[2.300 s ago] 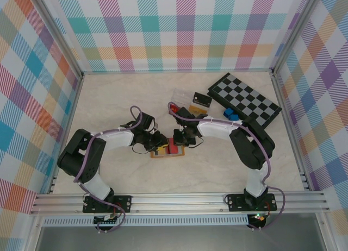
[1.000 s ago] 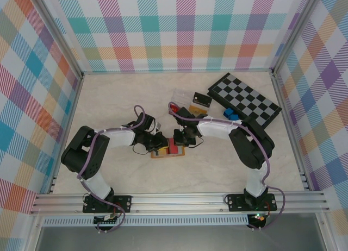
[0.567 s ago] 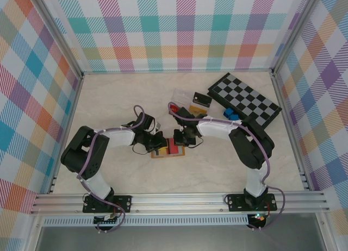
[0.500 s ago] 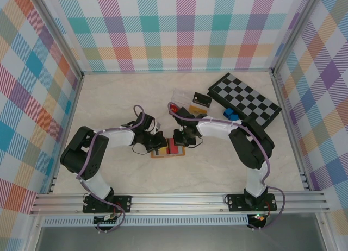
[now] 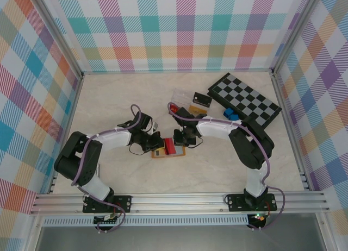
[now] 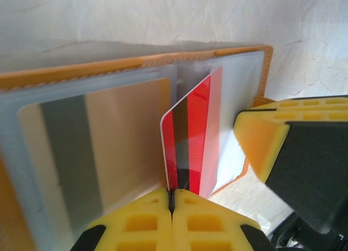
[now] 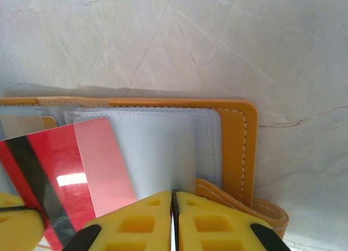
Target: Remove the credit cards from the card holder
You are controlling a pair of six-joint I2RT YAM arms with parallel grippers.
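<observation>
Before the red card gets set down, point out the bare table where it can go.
Bare table lies far left, between the back wall and the left arm, and along the near strip between the card holder and the front rail. Crowded: far right, around the chequered board and clear tray.

Card holder (image 5: 167, 149) lies open mid-table, a card (image 6: 191, 137) tilted up from it. Clear tray (image 5: 182, 95) behind it. Chequered board (image 5: 244, 99) far right, cubes (image 5: 232, 113) at its near edge.

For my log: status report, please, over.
Left pincer shut on red card, tilted above open card holder. Right pincer shut at its edge. Nothing blocking.
</observation>
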